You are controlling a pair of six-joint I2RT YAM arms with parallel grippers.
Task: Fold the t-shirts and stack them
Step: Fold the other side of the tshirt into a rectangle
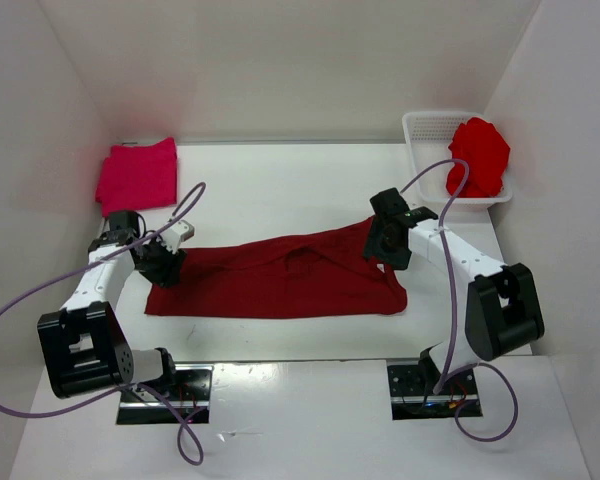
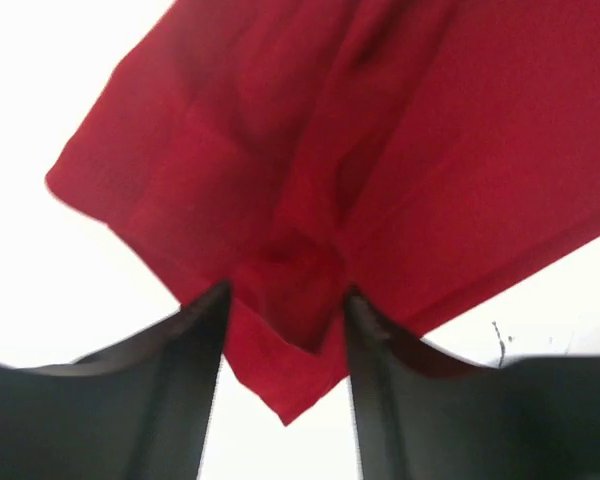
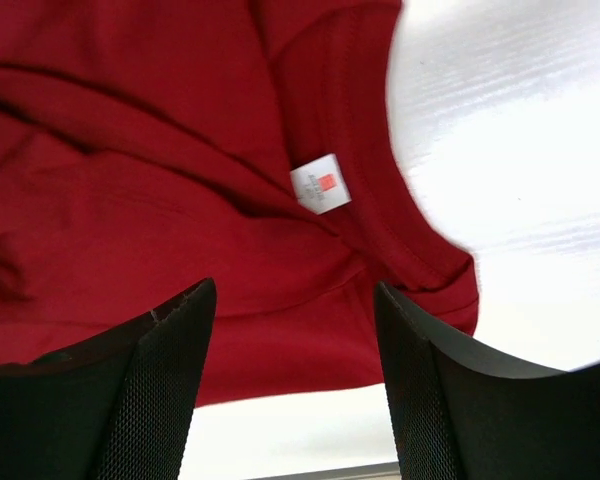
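white table (image 1: pixel 280 190), seen from above, walled in white on three sides. the dark maroon t-shirt (image 1: pixel 280 282) lies spread across the middle of the top view, a long low band from centre left to centre right, loosely flattened with creases near its middle.

white mesh basket (image 1: pixel 422 135), upper right of the top view, against the back wall. it holds one item: the bright red t-shirt (image 1: pixel 478 155), bunched into a mound that fills the basket's right part and rises above the rim; the basket's left part shows bare mesh.

pinkish-crimson t-shirt (image 1: pixel 137 175), upper left of the top view, folded into a flat rectangle on the table, well apart from the basket and outside any container.

left gripper (image 2: pixel 285 300), at the maroon shirt's left end: jaws apart, a hemmed corner of the cloth lying in the gap between the fingers; whether the fingers touch the cloth cannot be told.

right gripper (image 3: pixel 295 290), at the shirt's right end, over the neckline: jaws wide apart, nothing clamped, the collar visible beyond them.

small white tag (image 3: pixel 321 184), just inside the collar, centre of the right wrist view.
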